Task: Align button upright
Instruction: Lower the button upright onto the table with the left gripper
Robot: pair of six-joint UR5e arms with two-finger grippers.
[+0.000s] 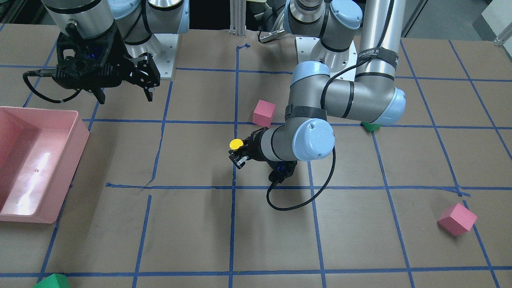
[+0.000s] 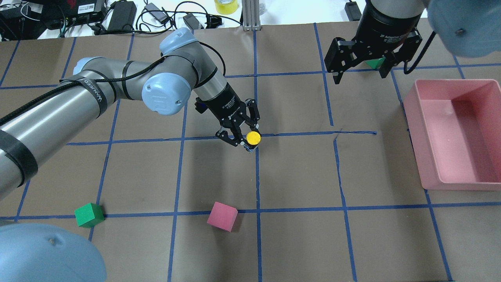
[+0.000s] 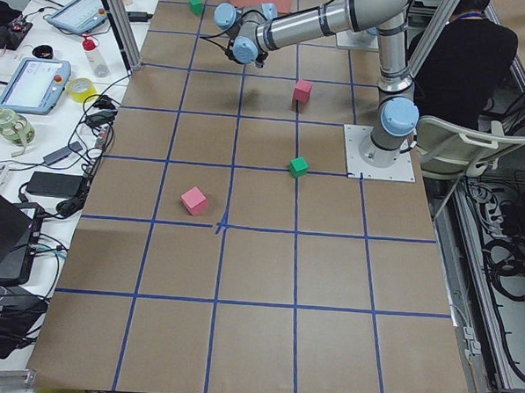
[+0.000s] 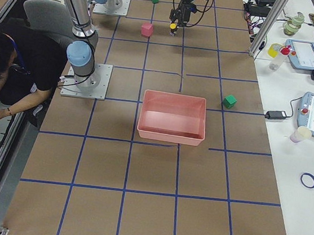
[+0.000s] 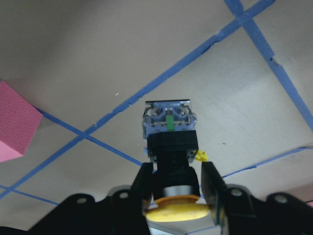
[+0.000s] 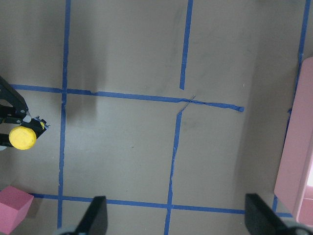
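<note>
**Button in the jaws, cap up, not yet let go**

From where I stand the left gripper (image 5: 176, 166) has the button (image 2: 253, 137) pinched by its black body, the jaws closed to a narrow gap with one finger on either side. In the overhead view it sits near the middle of the frame, beside a crossing of blue tape lines (image 2: 256, 172). The yellow cap faces up towards that camera, so the button looks close to upright. In the left wrist view the cap is at the bottom edge and the black base block points away towards the bench (image 2: 297, 235). The base hangs well above the paper.

The right gripper (image 2: 361, 72) hovers at the upper right of the overhead view, jaws spread wide and holding nothing. A green cube (image 2: 375, 63) peeks out behind it, and the pink bin (image 2: 415, 117) lies along the right edge. A pink cube (image 2: 222, 216) and another green cube (image 2: 89, 215) sit low in that frame, well away from the button.

I'd say the placing step is in hand — the turning-over looks as good as done. The next move calls for bringing the base flat onto the bench and opening the jaws evenly. The arm should then draw back without brushing the cap — a small, top-heavy thing like this could tip easily.
</note>
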